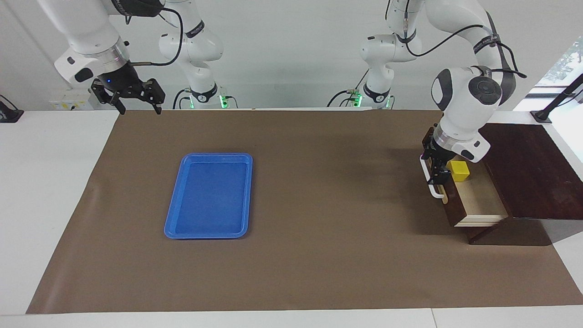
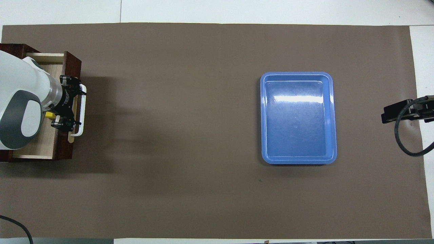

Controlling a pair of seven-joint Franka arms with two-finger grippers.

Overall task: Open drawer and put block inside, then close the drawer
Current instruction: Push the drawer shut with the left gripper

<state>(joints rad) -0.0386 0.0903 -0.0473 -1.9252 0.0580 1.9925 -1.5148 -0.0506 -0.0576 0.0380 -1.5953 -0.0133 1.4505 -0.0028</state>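
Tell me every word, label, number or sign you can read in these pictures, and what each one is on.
None can be read.
Black bands on the white arms carry white print: too small to read.
The blue tray, the drawer, its white handle, the yellow block and the brown table cover show no lettering.

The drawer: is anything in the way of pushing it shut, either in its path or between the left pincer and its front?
Nothing visible. The drawer stands open with the block lying inside it. The left pincer, open, is already at the white handle.
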